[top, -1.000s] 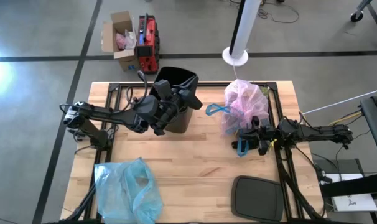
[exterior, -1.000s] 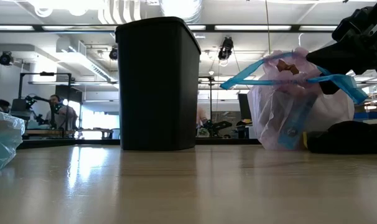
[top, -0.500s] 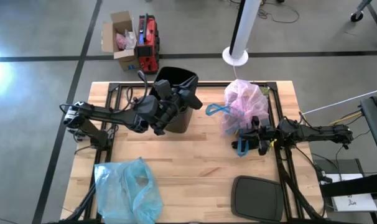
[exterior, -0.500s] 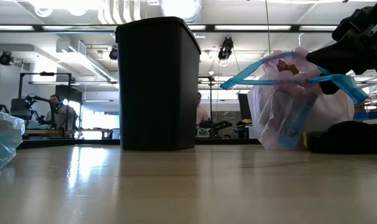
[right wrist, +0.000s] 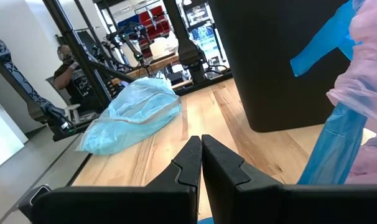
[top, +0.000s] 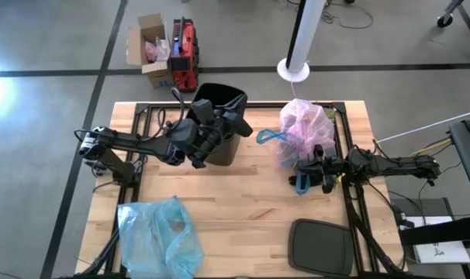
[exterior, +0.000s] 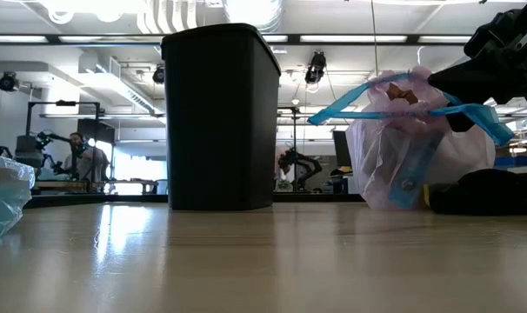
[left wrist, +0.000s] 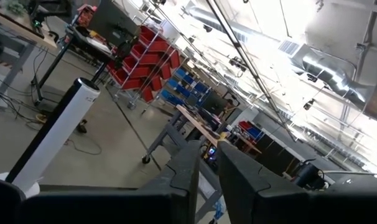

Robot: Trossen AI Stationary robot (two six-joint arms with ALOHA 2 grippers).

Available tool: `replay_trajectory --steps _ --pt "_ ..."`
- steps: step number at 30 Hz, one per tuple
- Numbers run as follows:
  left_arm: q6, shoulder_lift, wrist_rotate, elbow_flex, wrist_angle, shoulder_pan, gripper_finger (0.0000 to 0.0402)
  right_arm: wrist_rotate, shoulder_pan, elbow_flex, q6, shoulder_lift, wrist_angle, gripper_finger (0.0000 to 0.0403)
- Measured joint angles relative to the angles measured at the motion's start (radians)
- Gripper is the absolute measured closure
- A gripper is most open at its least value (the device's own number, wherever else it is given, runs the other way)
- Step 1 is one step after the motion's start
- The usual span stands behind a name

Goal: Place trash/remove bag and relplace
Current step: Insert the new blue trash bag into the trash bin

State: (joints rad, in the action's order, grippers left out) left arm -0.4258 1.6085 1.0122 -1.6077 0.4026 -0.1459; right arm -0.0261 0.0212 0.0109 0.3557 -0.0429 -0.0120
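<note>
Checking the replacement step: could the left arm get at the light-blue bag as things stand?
Probably yes. The light-blue bag lies alone on open table, nothing between it and the left tool, which sits slightly open at the bin.

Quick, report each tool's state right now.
Left tool: nearly closed, holding nothing visible, up by the black bin.
Right tool: closed; whether it grips the blue drawstring cannot be told.

Open wood in the table [top: 243, 205] middle, between bin [top: 219, 124] and front edge. Obstacles: blue bag [top: 159, 236] front-left, black lid [top: 320, 246] front-right, pink bag [top: 303, 132] back-right. Left arm [top: 142, 143] overhangs the bin rim.
</note>
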Motion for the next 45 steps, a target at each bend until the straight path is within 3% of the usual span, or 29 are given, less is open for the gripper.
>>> replay_trajectory --steps 37,45 --pt "0.062 0.0 -0.011 0.0 -0.054 0.004 0.0354 0.0 0.0 0.0 0.0 0.0 0.0 0.0403" --pt "0.206 -0.012 -0.273 0.0 -0.132 -0.011 0.0362 0.0 0.0 0.0 0.0 0.0 0.0 0.0403"
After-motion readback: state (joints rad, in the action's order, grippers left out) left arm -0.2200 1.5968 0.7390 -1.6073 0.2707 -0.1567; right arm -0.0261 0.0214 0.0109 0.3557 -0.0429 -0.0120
